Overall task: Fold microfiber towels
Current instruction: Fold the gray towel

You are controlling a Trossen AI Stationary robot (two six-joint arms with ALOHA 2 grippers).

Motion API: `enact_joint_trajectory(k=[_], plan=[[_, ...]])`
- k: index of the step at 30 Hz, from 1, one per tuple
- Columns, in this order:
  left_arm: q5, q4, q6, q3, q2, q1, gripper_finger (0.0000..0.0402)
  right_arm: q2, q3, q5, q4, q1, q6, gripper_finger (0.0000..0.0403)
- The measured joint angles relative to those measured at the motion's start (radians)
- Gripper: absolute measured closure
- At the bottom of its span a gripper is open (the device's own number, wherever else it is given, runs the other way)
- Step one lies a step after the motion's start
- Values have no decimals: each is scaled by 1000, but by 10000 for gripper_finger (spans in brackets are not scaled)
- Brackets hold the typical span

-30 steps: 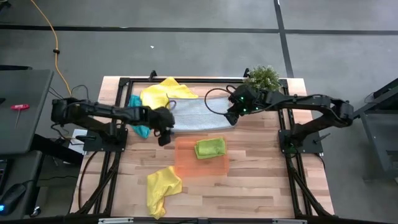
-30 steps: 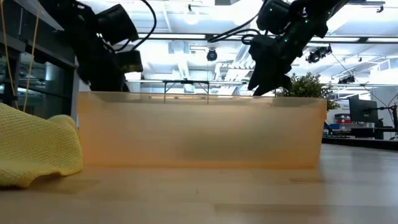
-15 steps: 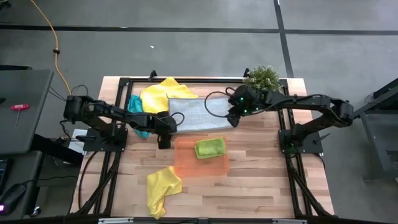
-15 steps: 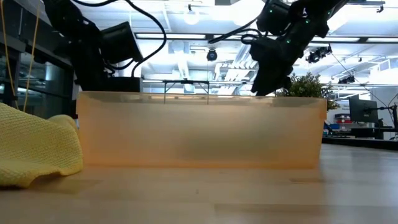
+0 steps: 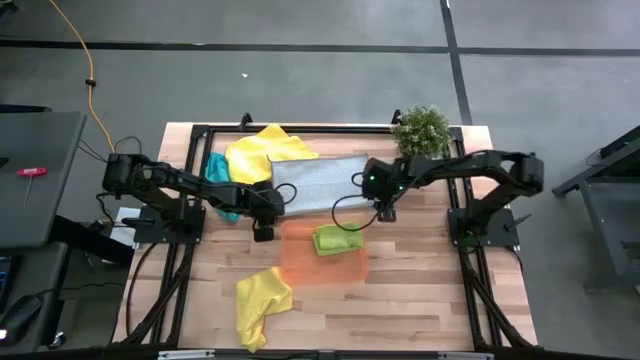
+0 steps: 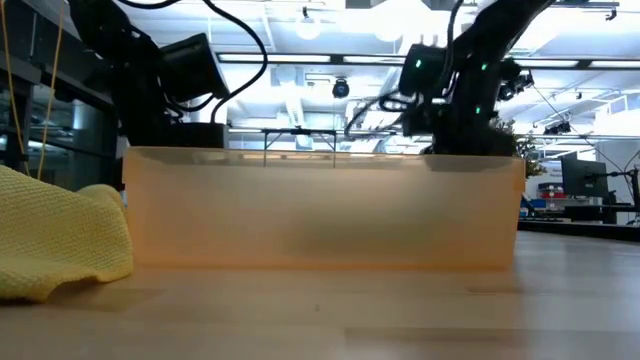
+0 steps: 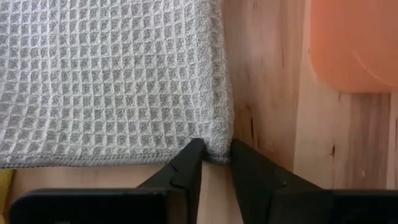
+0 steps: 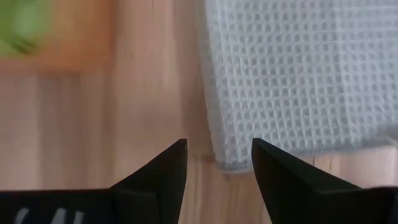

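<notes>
A light grey towel (image 5: 318, 183) lies spread flat on the table, behind the orange tray (image 5: 300, 262). My left gripper (image 5: 268, 216) is at the towel's near left corner and is shut on it (image 7: 214, 152). My right gripper (image 5: 382, 209) is open low over the towel's near right corner (image 8: 227, 163); its fingers stand on either side of that corner, and no touch shows. A folded lime green towel (image 5: 338, 238) lies in the tray. A yellow towel (image 5: 265, 148) and a teal towel (image 5: 220, 192) lie crumpled at the far left. Another yellow towel (image 5: 260, 300) lies near the front edge. My left gripper pinches the grey towel's near left corner (image 7: 216, 144) between its two fingers, only the tip of the corner between them. The fingers come at it from above, slanting from the near side. The towel lies flat on the table, not lifted.
A potted plant (image 5: 422, 128) stands at the far right corner. In the low view the tray's wall (image 6: 320, 210) hides both grippers' fingers, and the near yellow towel (image 6: 60, 240) shows at the left. Bare wood lies to the right of the tray.
My left gripper has gone down and a little toward the near edge, to the grey towel's near left corner. My right gripper has gone from the towel's right edge toward the near edge and down, behind the tray's wall in the low view.
</notes>
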Motion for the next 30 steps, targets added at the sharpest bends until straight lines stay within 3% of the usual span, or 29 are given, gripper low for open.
enact_joint_trajectory(k=[13, 22, 30], plan=[[-6, 0, -2, -1, 2, 0, 390, 165, 5, 45, 27, 1, -78, 290], [21, -8, -96, 2, 1, 4, 397, 163, 4, 23, 19, -1, 86, 394], [89, -96, -162, 35, -68, 65, 400, 35, 9, -55, 3, -14, 232, 400]])
